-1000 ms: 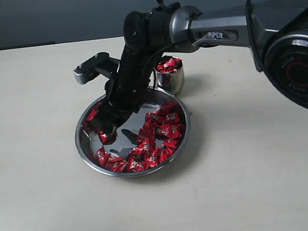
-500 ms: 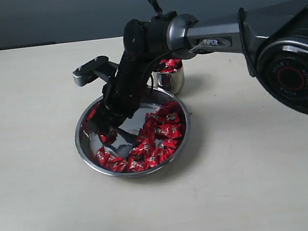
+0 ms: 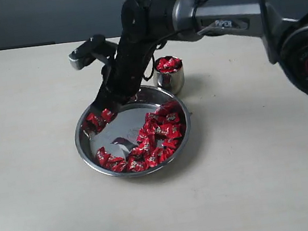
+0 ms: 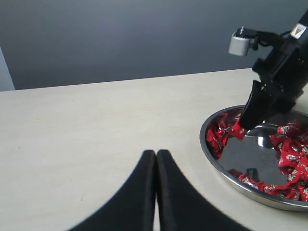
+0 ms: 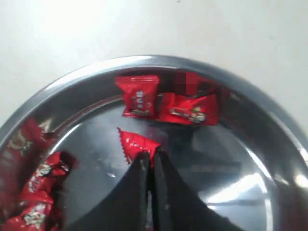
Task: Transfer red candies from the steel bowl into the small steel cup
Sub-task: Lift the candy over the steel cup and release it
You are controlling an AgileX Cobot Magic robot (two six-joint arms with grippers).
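The right fingers [image 5: 138, 179] are pressed together on the corner of one red candy [image 5: 136, 143]. Most of its wrapper sticks out past the tips, and it hangs just above the bare steel floor of the steel bowl [image 3: 86, 152]. Because the pinch is so thin, the carry probably needs to be slow and level, without a wrist flick, or the wrapper could slip out. The small steel cup [image 3: 171, 81] stands just beside the bowl's far rim and is already heaped above its lip with candy. A release low over the middle of that heap looks safest, since a drop from higher up would likely bounce off onto the tabletop [image 3: 256, 187]. The other red candies [image 3: 161, 133] lie mostly along the bowl's near and right side, with a few by the left wall. The left fingers [image 4: 144, 178] are closed on nothing and hover over bare tabletop, well clear of the bowl. The tabletop is pale, matte and flat, and a dark grey-blue wall [image 3: 42, 16] runs behind it.
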